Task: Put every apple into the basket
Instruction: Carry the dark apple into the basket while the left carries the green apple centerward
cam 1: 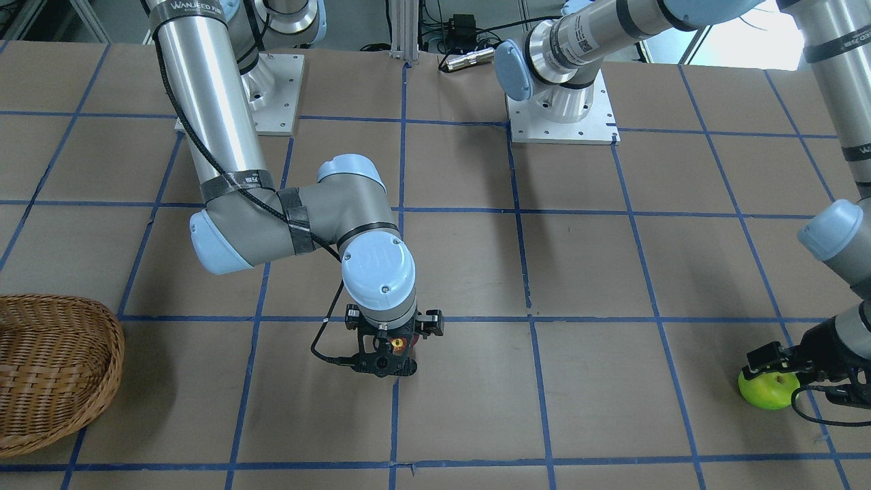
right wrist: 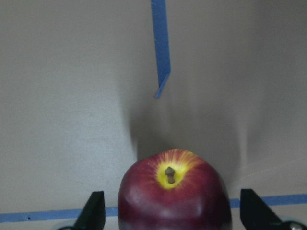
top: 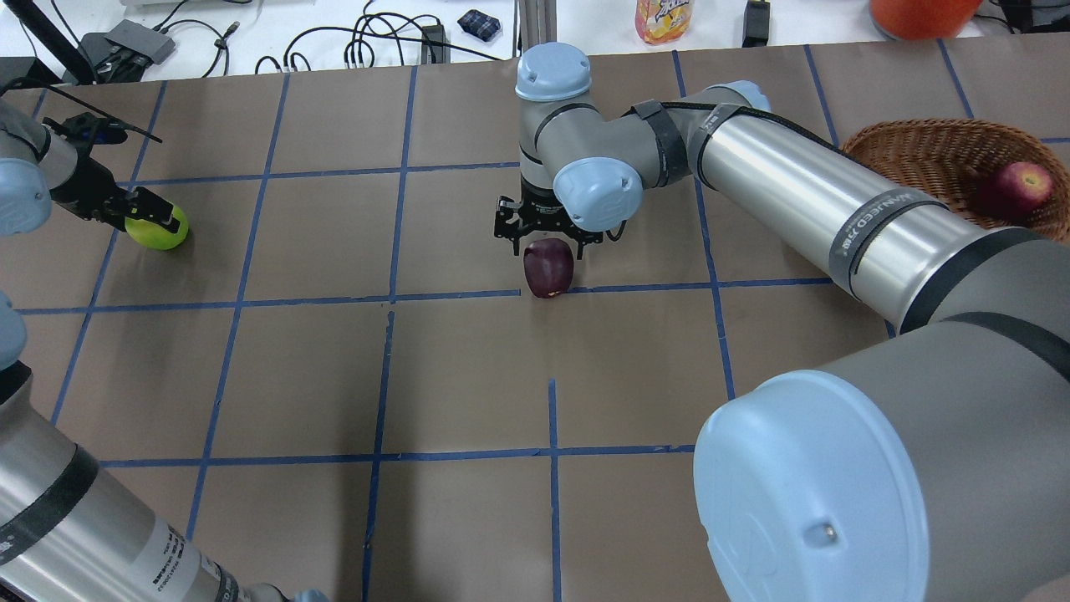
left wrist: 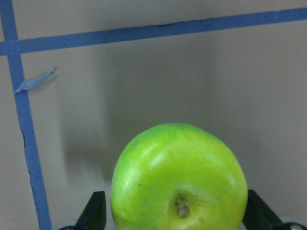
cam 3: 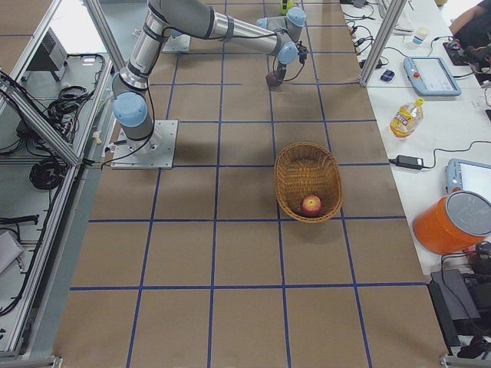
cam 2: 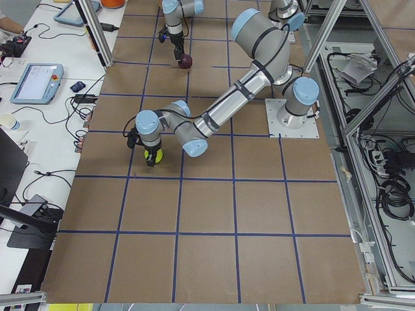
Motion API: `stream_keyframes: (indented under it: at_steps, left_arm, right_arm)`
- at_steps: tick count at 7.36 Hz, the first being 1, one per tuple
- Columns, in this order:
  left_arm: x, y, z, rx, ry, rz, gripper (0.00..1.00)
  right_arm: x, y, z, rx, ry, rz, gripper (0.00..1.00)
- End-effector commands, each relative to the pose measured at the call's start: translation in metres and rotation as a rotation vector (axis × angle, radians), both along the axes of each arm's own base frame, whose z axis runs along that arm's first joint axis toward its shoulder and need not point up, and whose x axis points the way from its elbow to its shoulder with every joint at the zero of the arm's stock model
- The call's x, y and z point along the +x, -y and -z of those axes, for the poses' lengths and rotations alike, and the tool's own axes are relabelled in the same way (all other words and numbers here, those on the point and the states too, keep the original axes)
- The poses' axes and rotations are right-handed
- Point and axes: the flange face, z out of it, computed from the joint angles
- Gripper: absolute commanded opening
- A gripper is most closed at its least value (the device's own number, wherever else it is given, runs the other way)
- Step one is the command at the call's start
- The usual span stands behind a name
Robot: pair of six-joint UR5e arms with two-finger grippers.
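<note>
A lime green apple sits on the table at my far left. My left gripper is open, with a finger on each side of this apple. A dark maroon apple with a yellow patch sits at the table's middle. My right gripper is open and straddles it, fingers apart from its sides. A red apple lies in the wicker basket at my far right.
Both arm mounting plates stand at the robot's edge. A juice bottle, cables and an orange bucket lie beyond the far edge. Blue tape lines grid the brown table.
</note>
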Motion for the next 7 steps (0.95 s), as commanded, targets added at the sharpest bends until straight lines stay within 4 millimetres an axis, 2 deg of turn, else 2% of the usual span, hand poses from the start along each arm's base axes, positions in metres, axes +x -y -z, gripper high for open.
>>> stream_keyframes:
  at_steps: [1, 2, 3, 4, 5, 6, 7]
  left_arm:
    - [0.001, 0.002, -0.003, -0.006, 0.004, 0.004, 1.00]
    - [0.001, 0.002, -0.002, -0.008, 0.001, 0.019, 0.72]
    - [-0.001, 0.006, -0.009, -0.016, 0.014, 0.022, 0.24]
    - [-0.009, 0.011, -0.021, -0.023, 0.016, 0.033, 0.22]
    - [-0.037, 0.016, -0.033, -0.026, 0.016, 0.064, 0.23]
    - [-0.089, 0.022, -0.045, -0.008, 0.008, 0.089, 0.24]
    - [-0.135, 0.025, -0.071, 0.024, -0.022, -0.022, 0.24]
  right_arm:
    - [0.002, -0.001, 0.017, 0.029, 0.011, -0.003, 0.94]
    - [0.002, -0.001, 0.018, 0.032, 0.013, 0.001, 0.80]
    - [0.001, -0.001, 0.012, 0.032, 0.014, -0.008, 0.14]
    - [0.000, 0.001, 0.007, 0.026, 0.014, -0.009, 0.00]
    - [-0.011, 0.004, -0.019, 0.007, 0.019, 0.008, 0.00]
    - [-0.040, 0.006, -0.077, -0.014, 0.015, 0.025, 0.00]
    - [-0.111, 0.018, -0.121, 0.018, 0.011, 0.061, 0.00]
